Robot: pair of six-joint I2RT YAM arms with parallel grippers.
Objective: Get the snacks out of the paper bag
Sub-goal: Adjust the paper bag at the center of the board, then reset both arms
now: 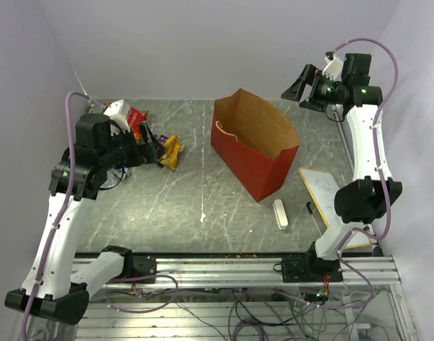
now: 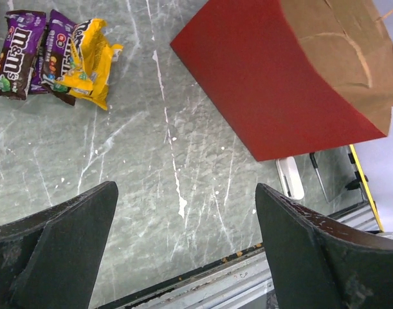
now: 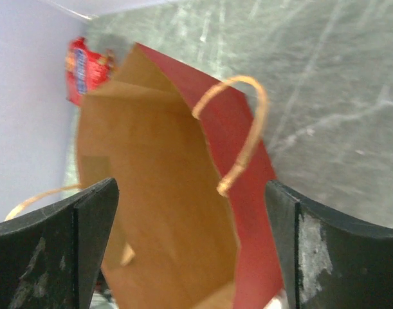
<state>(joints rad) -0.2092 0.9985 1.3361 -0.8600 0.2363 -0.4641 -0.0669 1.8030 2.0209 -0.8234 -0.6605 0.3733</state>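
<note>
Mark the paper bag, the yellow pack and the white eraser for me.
paper bag [image 1: 238,160]: top view, on its red outer side wall.
yellow pack [image 2: 88,64]: left wrist view, on the middle of the crumpled wrapper.
white eraser [image 1: 280,214]: top view, on its middle.

Your left arm [image 1: 57,213] rises from its base at the near left and bends forward at the elbow, carrying the left hand [image 1: 151,145] high at the far left. Its fingers [image 2: 61,251] stand wide apart, gripping nothing. Your right arm [image 1: 369,145] climbs from the near right toward the far right, the right hand [image 1: 295,87] held high and pointing left, its fingers [image 3: 54,251] spread with nothing held.
</note>
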